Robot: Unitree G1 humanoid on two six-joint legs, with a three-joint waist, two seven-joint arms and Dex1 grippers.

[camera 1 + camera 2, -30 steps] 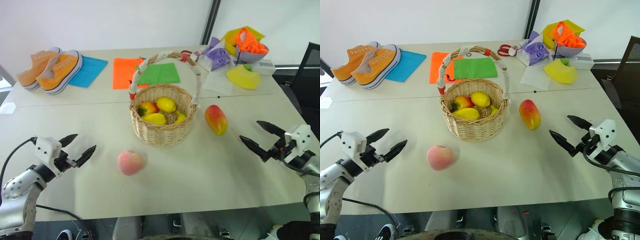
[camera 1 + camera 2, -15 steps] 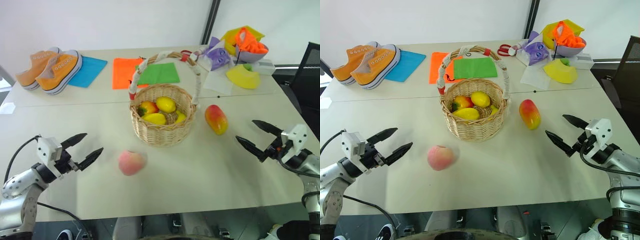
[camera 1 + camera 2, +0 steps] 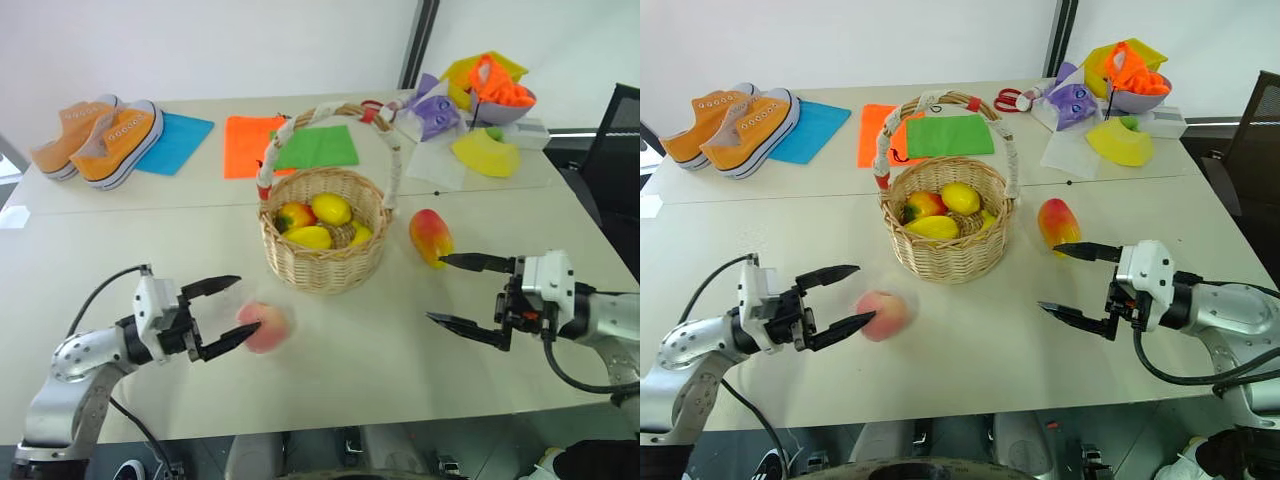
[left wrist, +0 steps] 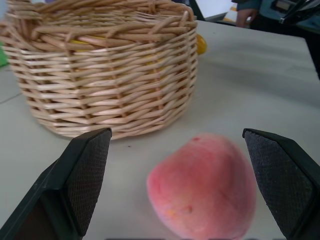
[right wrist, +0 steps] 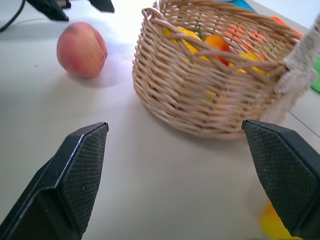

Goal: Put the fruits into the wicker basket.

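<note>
At lower centre, the left gripper, spread wide, flanks the peach; the smooth round fruit may roll away if nudged.

Left arm comes in low from the left side, forearm angled inward, wrist level. Left gripper points forward and toward the right, both black fingers spread wide apart, nothing between the pads. In the left wrist view the two fingers stand far apart at either edge, textured inner pads facing each other.

Right arm comes in from the right side, forearm near horizontal, cable looping under it. Right gripper points toward the left and slightly down, fingers fully spread, one upper, one lower, empty. Right wrist view shows its fingers wide apart as well.
</note>
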